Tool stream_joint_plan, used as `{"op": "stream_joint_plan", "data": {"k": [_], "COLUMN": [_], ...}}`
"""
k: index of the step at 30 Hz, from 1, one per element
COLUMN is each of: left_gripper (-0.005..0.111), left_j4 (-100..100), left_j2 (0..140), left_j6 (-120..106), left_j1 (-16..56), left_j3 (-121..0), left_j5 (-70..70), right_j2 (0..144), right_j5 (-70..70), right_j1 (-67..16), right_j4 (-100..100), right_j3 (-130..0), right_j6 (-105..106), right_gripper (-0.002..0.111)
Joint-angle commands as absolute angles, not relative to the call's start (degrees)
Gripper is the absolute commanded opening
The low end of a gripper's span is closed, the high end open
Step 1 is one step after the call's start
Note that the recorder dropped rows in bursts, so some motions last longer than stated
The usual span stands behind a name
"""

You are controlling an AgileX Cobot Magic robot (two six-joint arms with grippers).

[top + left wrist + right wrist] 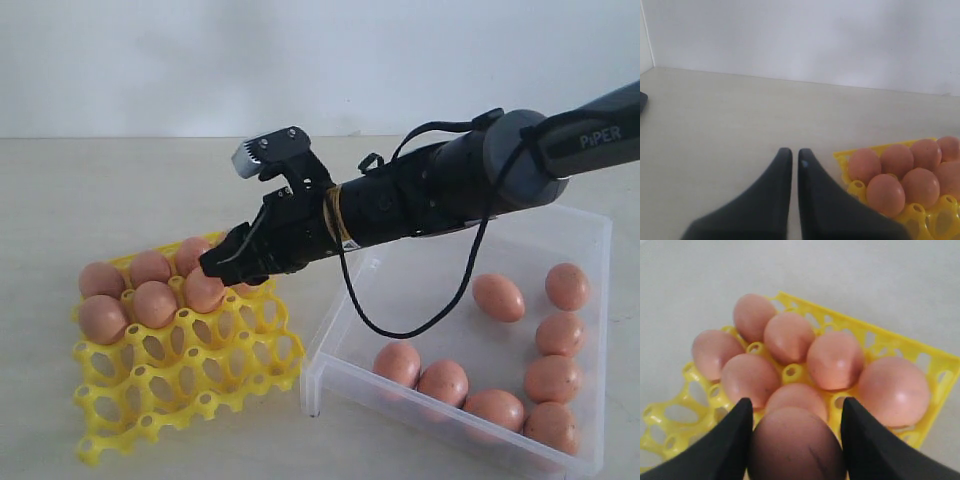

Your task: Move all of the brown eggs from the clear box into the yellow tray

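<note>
Beige tabletop, white wall. Right gripper point(796, 412) is clamped on a brown egg point(796, 445) over the yellow tray point(150, 385), lower left; clear box point(312, 385) lower right w/ more eggs point(498, 297). Placing step imo. Next: ease it into an empty cup, gently.

Plain white wall point(150, 60) across the upper part of the frame. Below it, pale beige worktop point(120, 190), matte and smooth, meeting the wall along a straight horizontal seam. Lit softly and evenly, with faint, soft-edged shadows on the worktop lower in the frame.
</note>
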State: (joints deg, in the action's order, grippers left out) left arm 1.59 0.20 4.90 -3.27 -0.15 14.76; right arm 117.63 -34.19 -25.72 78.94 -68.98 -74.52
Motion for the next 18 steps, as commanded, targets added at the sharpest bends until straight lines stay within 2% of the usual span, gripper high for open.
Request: {"op": "stream_joint_plan", "data": {"k": [1, 6, 8, 13, 18], "left_gripper": [0.004, 0.004, 0.004, 0.004, 0.004], "left_j4": [1.73, 1.73, 1.73, 1.73, 1.73], "left_j2": [0.0, 0.0, 0.0, 0.0, 0.0], "left_j6": [4.93, 4.93, 4.93, 4.93, 4.93], "left_j1": [-3.42, -3.42, -3.42, -3.42, -3.42], "left_j3": [0.0, 0.0, 0.0, 0.0, 0.0], "left_j5": [14.56, 14.56, 14.56, 14.66, 14.66], "right_j2": [117.23, 118.84, 119.5, 119.51, 119.51], "right_j5": [-31.59, -31.81, -31.93, -31.43, -31.43], "right_j1": [-25.75, -25.75, -25.75, -25.75, -25.75], "right_j4": [70.0, 67.99, 67.85, 67.54, 67.54], "right_j3": [-69.25, -69.25, -69.25, -69.25, -69.25], "right_j6": [-69.66, -69.66, -69.66, -69.66, -69.89], "right_gripper": [0.0, 0.001, 0.008, 0.035, 0.038]}}
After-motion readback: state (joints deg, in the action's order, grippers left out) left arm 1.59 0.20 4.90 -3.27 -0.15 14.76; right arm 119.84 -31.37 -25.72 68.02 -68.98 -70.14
